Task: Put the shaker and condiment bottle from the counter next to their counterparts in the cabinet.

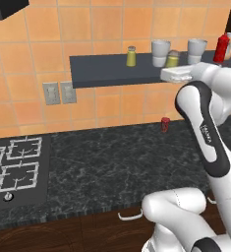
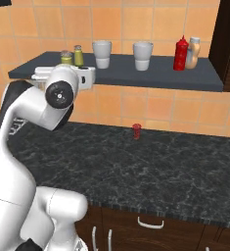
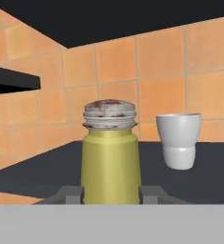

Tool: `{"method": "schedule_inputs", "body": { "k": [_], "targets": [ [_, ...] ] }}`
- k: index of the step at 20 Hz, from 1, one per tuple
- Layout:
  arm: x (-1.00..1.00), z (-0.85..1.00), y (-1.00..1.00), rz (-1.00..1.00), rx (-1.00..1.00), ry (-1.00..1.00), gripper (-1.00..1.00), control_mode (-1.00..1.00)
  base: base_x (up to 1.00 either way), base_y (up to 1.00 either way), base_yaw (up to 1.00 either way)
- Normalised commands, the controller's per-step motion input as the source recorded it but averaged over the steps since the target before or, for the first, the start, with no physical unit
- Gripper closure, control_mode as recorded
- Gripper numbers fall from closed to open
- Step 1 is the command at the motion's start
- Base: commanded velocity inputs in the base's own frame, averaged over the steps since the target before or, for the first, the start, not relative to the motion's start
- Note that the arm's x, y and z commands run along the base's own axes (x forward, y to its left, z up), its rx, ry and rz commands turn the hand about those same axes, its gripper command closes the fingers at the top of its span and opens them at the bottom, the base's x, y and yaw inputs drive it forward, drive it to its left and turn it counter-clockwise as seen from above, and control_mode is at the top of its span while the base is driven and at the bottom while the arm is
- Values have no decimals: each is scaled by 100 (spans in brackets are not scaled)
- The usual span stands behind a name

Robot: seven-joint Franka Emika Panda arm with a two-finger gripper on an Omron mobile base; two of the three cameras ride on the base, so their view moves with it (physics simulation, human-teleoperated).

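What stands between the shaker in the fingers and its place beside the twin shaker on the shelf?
Nothing visible does. The shaker sits between the fingers over the shelf, and the twin shaker stands close beside it with no object between them. The nearest white cup stands off to the other side.

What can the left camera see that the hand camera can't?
Left camera: the stove, two wall sockets, the black counter with a tiny red cup, and a red bottle on the shelf.

Hand camera: a close look at the pincer, fingers on either side of a yellow shaker, and its scuffed grey cap.

Both: the shelf, a white cup, orange tiles.
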Motion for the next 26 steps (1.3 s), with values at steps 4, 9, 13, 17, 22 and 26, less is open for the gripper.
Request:
{"method": "schedule_inputs", "body": {
  "k": [4,9,13,17,22,26],
  "targets": [
    [46,-8,14,-8,0,14,100,-100,0,0,0],
    [45,-2,2,-4,4,7,100,-100,0,0,0],
    [19,-1,0,-3,0,0,100,-100,0,0,0],
    [0,-28,0,0,-9,-3,100,-100,0,0,0],
    [0,-15,0,0,-12,-2,100,-100,0,0,0],
    [5,0,0,0,-1,-6,100,-100,0,0,0]
  ]
}}
